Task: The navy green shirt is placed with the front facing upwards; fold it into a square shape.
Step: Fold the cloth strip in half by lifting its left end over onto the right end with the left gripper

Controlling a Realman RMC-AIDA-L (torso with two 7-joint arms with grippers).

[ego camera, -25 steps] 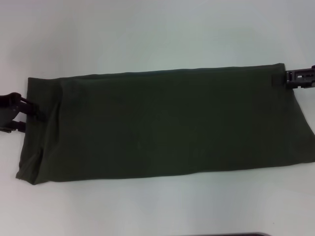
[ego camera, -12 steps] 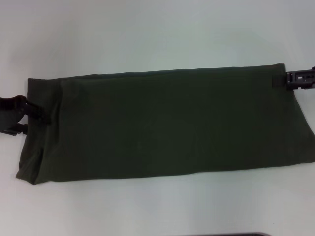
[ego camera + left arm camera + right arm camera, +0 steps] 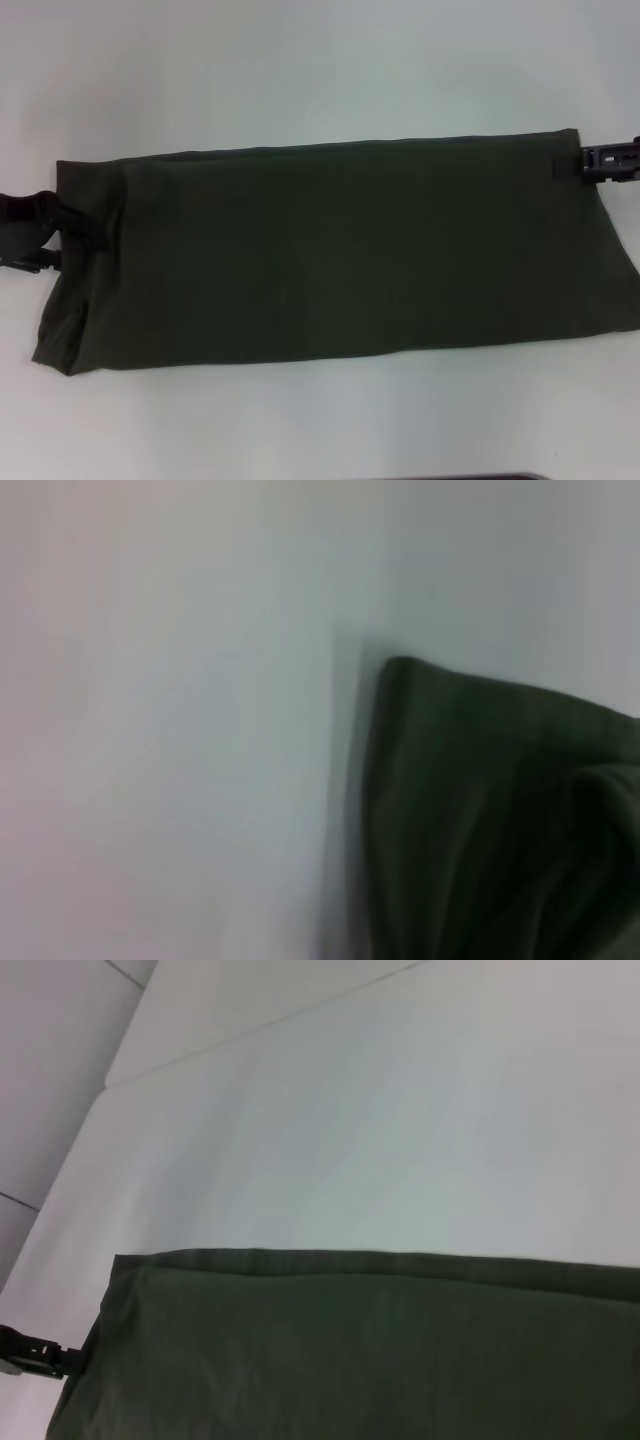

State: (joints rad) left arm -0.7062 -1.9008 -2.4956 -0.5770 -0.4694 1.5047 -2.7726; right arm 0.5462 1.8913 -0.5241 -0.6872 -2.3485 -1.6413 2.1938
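The navy green shirt (image 3: 330, 255) lies flat as a long folded band across the white table (image 3: 300, 70), plain side up, its right end running past the view's edge. The left tool (image 3: 85, 232) is part open at its left edge. The right tool (image 3: 590, 160) meets its far right corner; its state cannot be told. Bare table shows beyond both long edges.

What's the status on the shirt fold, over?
Left gripper at shirt's left edge, right gripper at far right corner. Navy green shirt lies flat in a long band on the white table, not yet square. Nothing in the way.
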